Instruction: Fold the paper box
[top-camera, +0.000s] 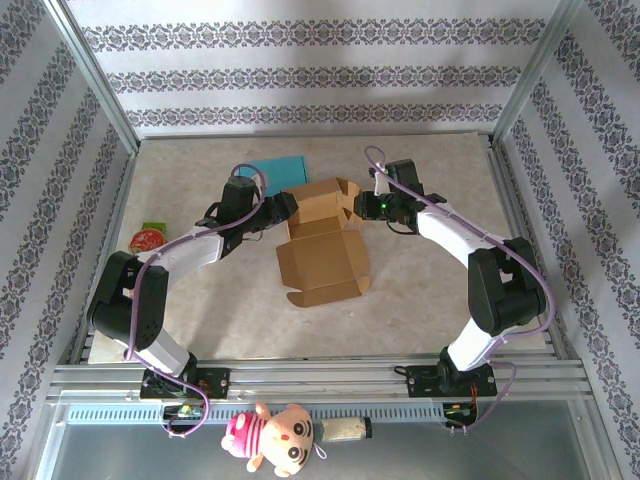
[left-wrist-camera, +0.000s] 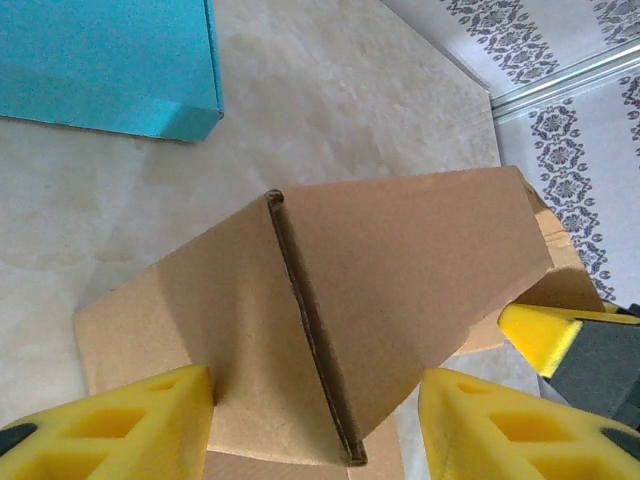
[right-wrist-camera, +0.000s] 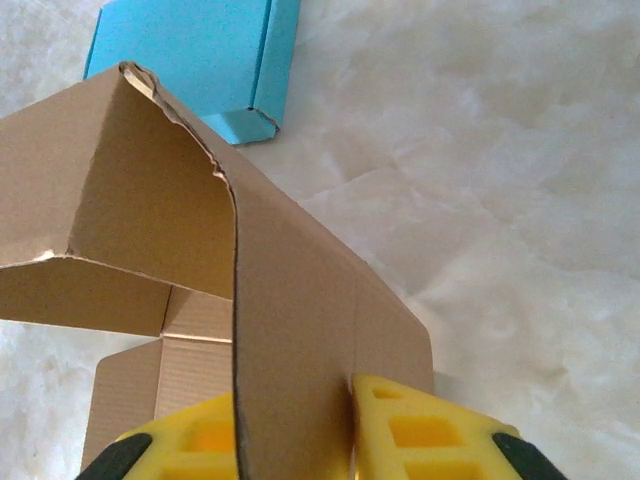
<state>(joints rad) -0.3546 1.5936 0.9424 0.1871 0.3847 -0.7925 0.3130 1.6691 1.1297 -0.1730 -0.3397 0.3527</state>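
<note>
Right pincer (right-wrist-camera: 295, 425) is clamped on an upright wall of the brown corrugated-cardboard box (top-camera: 322, 250). Its wrist view shows a yellow foam pad pressed against each face of that thin panel. In the overhead view it sits at the right side of the box's raised far end (top-camera: 360, 205). The left pincer (top-camera: 287, 207) is at the opposite, left side. In its own view (left-wrist-camera: 315, 425) the jaws straddle a folded corner of the box (left-wrist-camera: 400, 270). One pad (left-wrist-camera: 130, 430) touches the cardboard, but the other looks just clear of it, so it cannot be told whether this is a grip or only a bracket.

Beneath it all is the pale marbled table (top-camera: 420, 310). The box lies at the middle of the table, half formed. Its far part stands up as walls, and its near part is spread flat as an open lid with tabs, reaching toward the arm bases. Its long axis therefore runs far to near, and the box lies directly between the two pincers, the right pincer's to its right and the left pincer's to its left. Both arms are about equally close to the raised end, and neither is near the flat lid. The next fold probably depends on squeezing the far walls square from both sides.

A flat turquoise card box (top-camera: 278, 168) lies just beyond the left pincer, apart from the brown box. A pink plush toy (top-camera: 275, 438) lies below the table's near rail. A small red round packet (top-camera: 147, 239) sits at the table's left edge.
</note>
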